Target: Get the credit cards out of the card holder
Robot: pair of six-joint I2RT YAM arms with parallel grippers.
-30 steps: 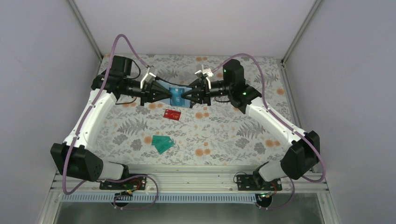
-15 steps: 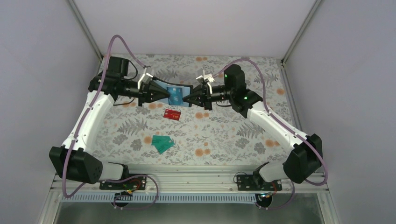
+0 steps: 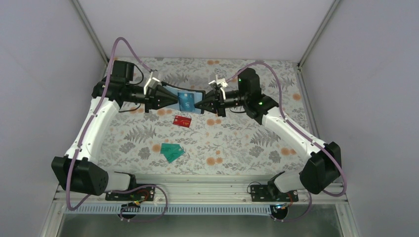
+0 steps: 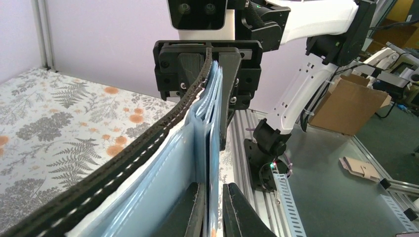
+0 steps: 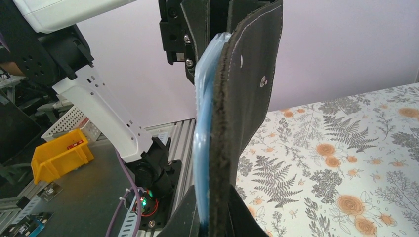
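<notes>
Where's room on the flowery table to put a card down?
Bare: the right side of the flowery table, between the thin red plastic card and the right arm. Crowded: around the black bifold card holder, and the teal-green plastic cards nearer the bases.

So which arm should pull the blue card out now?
Likely the left arm: its jaws pinch only the blue inner layers by the blue card, while the right arm clamps the whole card holder.
</notes>
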